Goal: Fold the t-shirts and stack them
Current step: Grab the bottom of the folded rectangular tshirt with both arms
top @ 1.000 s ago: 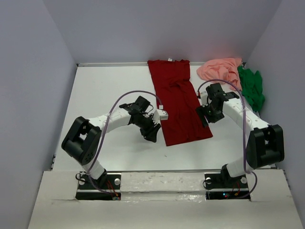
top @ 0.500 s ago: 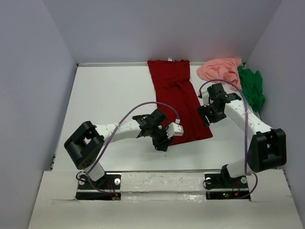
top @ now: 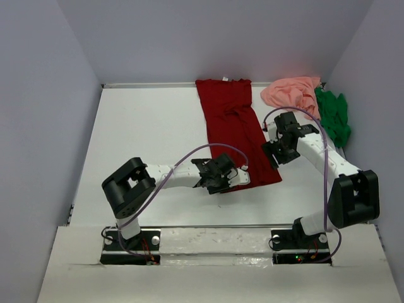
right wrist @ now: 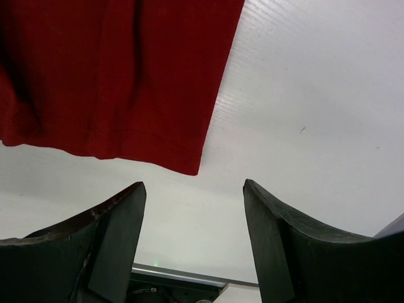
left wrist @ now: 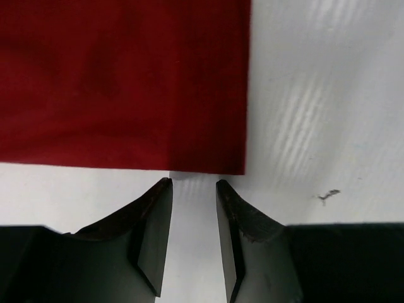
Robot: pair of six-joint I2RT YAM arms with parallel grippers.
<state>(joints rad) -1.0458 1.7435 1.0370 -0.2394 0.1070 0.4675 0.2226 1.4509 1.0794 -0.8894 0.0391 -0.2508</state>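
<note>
The dark red t-shirt [top: 237, 136] lies flat and long down the middle of the table. My left gripper [top: 220, 184] sits low at its near left corner. In the left wrist view the gripper [left wrist: 193, 184] is open by a narrow gap and empty, its tips just short of the shirt's edge [left wrist: 126, 82]. My right gripper [top: 273, 158] is at the shirt's right edge. In the right wrist view it [right wrist: 193, 187] is wide open and empty above the near right corner [right wrist: 126, 82]. The salmon pink t-shirt [top: 291, 91] and the bright green t-shirt [top: 333, 117] lie crumpled at the back right.
Walls close the table [top: 145, 132] in at the left, back and right. The green shirt lies against the right wall. The table's front rail [right wrist: 183, 276] shows below the right gripper.
My left arm has swung right and nearer, from beside the shirt's left edge to its near left corner. The right arm has hardly moved. The shirts lie as before.
</note>
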